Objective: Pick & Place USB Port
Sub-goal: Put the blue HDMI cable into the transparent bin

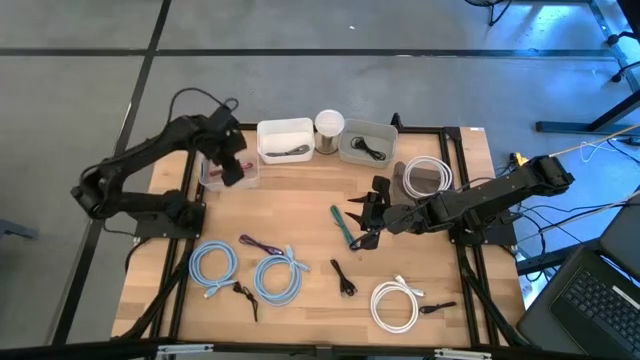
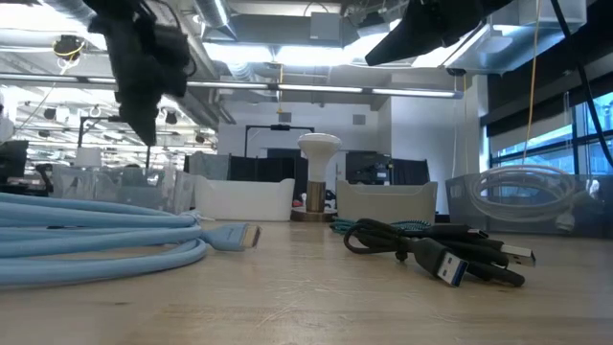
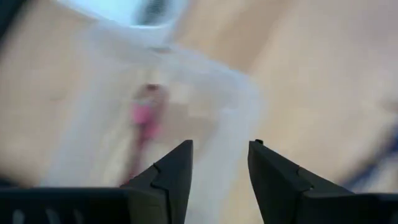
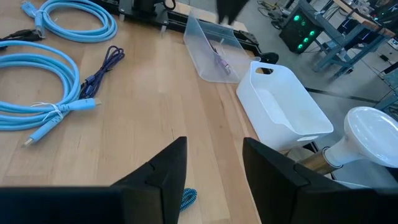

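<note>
Hovering left gripper (image 1: pixel 232 165) over clear bin (image 1: pixel 212 178)

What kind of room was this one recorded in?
Probably an open lab or workshop: exposed ceiling ducts, rows of desks with monitors behind the wooden table, and a bare concrete floor.

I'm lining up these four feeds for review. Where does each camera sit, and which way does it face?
High view: overhead, looking straight down on the table; both arms show.
Low view: at tabletop height, looking level past the black cable; arms hang above.
Left wrist view: over the clear bin, left gripper open.
Right wrist view: across the table, right gripper open.
Shared: right wrist and high views both show the white bin.
</note>
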`<state>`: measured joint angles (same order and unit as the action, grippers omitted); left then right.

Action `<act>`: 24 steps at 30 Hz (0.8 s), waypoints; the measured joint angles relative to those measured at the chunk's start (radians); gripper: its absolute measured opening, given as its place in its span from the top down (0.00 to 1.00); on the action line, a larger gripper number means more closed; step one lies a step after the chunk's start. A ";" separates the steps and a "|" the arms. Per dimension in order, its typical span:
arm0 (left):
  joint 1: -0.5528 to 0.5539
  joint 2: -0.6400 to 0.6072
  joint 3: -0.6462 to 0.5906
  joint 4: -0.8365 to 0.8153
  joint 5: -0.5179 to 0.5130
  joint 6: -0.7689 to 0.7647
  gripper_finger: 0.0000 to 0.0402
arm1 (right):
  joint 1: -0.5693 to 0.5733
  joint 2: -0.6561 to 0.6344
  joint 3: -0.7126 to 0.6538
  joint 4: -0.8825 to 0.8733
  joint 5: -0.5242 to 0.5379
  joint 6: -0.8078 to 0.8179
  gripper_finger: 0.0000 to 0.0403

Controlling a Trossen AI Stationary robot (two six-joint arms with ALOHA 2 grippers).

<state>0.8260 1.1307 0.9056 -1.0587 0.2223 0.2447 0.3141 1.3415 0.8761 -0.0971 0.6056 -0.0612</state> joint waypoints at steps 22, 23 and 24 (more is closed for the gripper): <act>-1.122 -0.007 -0.125 0.231 -0.011 -0.725 0.64 | 0.000 0.000 0.000 0.000 0.000 0.000 0.61; -1.148 -0.003 -0.125 0.206 -0.031 -0.716 0.64 | 0.000 0.000 0.000 0.000 0.000 0.000 0.61; -1.170 0.001 -0.125 0.182 -0.055 -0.707 0.64 | 0.000 0.000 0.000 0.000 0.000 0.000 0.61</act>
<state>-0.3438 1.1319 0.7803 -0.8772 0.1672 -0.4619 0.3142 1.3415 0.8761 -0.0975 0.6060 -0.0608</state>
